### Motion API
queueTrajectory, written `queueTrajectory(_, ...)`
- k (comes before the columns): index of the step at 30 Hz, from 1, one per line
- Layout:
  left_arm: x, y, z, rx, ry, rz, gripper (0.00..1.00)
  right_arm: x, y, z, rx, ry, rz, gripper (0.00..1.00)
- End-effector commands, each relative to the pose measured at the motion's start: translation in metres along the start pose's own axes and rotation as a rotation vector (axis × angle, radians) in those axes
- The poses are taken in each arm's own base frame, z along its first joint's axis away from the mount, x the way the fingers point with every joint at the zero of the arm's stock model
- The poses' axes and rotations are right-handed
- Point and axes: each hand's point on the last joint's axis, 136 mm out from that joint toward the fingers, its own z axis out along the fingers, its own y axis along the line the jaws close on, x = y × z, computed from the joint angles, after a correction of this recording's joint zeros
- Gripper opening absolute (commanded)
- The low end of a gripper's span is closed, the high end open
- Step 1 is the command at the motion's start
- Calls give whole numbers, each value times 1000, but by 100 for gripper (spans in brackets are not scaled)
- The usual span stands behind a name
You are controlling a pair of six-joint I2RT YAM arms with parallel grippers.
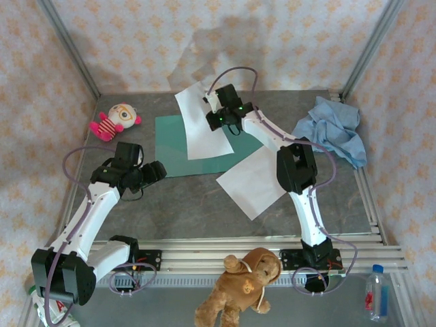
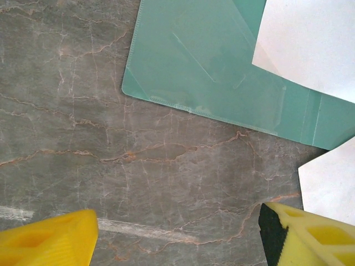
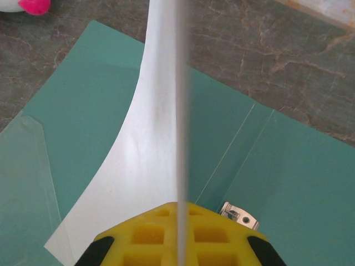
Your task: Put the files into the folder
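The teal folder lies flat on the stone table at centre left. One white file slants over the folder's middle, its far edge lifted, with my right gripper shut on the file's right edge. In the right wrist view the pinched sheet curves down onto the folder from the shut gripper. A second file lies flat on the table to the folder's right. My left gripper hovers open near the folder's front edge. In the left wrist view that gripper holds nothing, short of the folder.
A pink striped doll lies at the back left. A crumpled light blue cloth sits at the back right. A brown plush bear and a water bottle rest beyond the near rail. Patterned walls enclose the table.
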Motion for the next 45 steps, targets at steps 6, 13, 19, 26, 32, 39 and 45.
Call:
queueTrajectory(6, 5, 8, 1, -14, 13, 8, 77, 1, 11, 9, -76, 0, 62, 0)
queueTrajectory(13, 8, 10, 4, -15, 19, 7, 77, 2, 16, 7, -99, 10, 87, 0)
queueTrajectory(19, 8, 10, 4, -9, 20, 6, 77, 2, 19, 8, -120, 9, 111, 0)
queueTrajectory(26, 9, 8, 7, -3, 29, 2, 77, 0, 23, 11, -146, 0, 150, 0)
queueTrajectory(32, 9, 9, 5, -2, 21, 3, 77, 3, 26, 16, -160, 8, 162, 0)
queueTrajectory(39, 11, 10, 7, -6, 28, -2, 77, 3, 34, 17, -189, 13, 167, 0)
queueTrajectory(45, 10, 10, 7, -2, 27, -2, 77, 6, 39, 21, -193, 26, 165, 0)
